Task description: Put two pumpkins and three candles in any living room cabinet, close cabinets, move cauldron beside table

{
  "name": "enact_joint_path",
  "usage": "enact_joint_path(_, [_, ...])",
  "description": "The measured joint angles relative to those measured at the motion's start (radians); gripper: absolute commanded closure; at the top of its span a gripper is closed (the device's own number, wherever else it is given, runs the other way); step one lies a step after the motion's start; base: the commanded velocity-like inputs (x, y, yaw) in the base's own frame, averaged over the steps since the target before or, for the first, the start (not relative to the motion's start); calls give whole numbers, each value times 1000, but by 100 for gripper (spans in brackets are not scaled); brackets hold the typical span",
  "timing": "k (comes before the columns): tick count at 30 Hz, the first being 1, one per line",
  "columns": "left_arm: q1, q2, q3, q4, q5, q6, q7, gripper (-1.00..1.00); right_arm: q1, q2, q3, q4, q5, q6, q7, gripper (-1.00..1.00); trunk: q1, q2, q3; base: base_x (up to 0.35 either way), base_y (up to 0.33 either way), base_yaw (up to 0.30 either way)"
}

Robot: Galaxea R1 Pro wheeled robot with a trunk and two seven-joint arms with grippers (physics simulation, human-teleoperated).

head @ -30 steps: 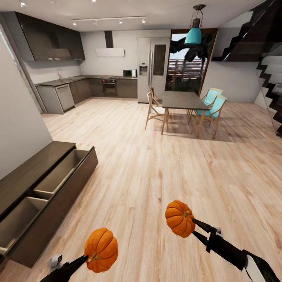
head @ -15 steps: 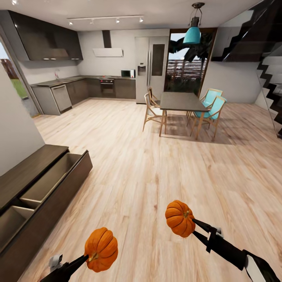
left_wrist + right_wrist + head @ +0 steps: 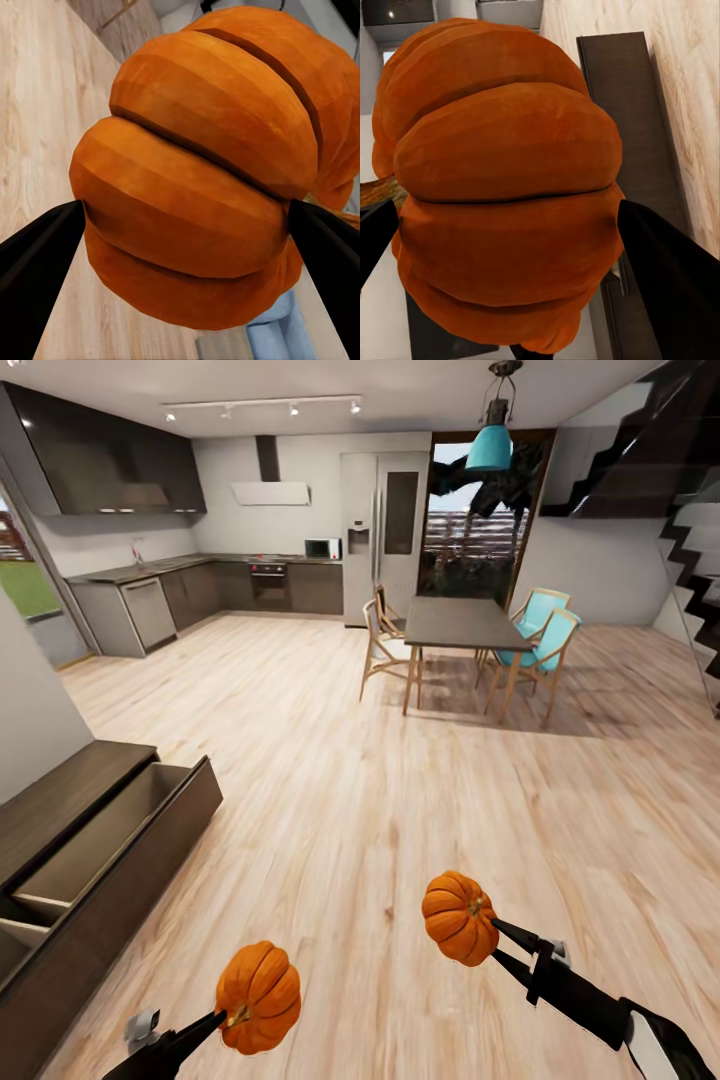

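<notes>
I hold both orange ribbed pumpkins above the plank floor. In the head view my left gripper (image 3: pixel 231 1019) is shut on one pumpkin (image 3: pixel 258 996) at the lower left, and my right gripper (image 3: pixel 492 943) is shut on the other pumpkin (image 3: pixel 458 917) at the lower middle. Close up in the left wrist view, a pumpkin (image 3: pixel 202 172) sits between black fingers (image 3: pixel 37 259). The right wrist view has its pumpkin (image 3: pixel 502 187) pinched the same way by fingers (image 3: pixel 675 281). The low dark brown cabinet (image 3: pixel 55 810) stands at the left with a drawer (image 3: pixel 105 845) pulled out, pale inside.
A dining table (image 3: pixel 460 622) with wooden and teal chairs stands ahead at the centre. Kitchen counters (image 3: pixel 150 575) and a fridge (image 3: pixel 385 530) line the far wall. A staircase (image 3: pixel 690 550) rises at the right. Open plank floor (image 3: pixel 380 790) lies between me and these.
The camera has shifted: the cabinet has slid toward the picture's left and lower edge and a window strip appears at far left. Both arms and pumpkins keep their places in the view.
</notes>
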Motion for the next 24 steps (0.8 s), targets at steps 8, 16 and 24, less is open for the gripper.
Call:
enact_joint_path(8, [0, 0, 0, -1, 0, -1, 1, 100, 0, 0, 0, 0, 0, 0, 0, 100, 0, 0, 0, 309, -103, 42])
enact_joint_path(16, [0, 0, 0, -1, -1, -1, 1, 100, 0, 0, 0, 0, 0, 0, 1, 100, 0, 0, 0, 309, -102, 38])
enact_joint_path(24, [0, 0, 0, -1, -1, -1, 1, 100, 0, -1, 0, 0, 0, 0, 2, 100, 0, 0, 0, 309, -102, 105])
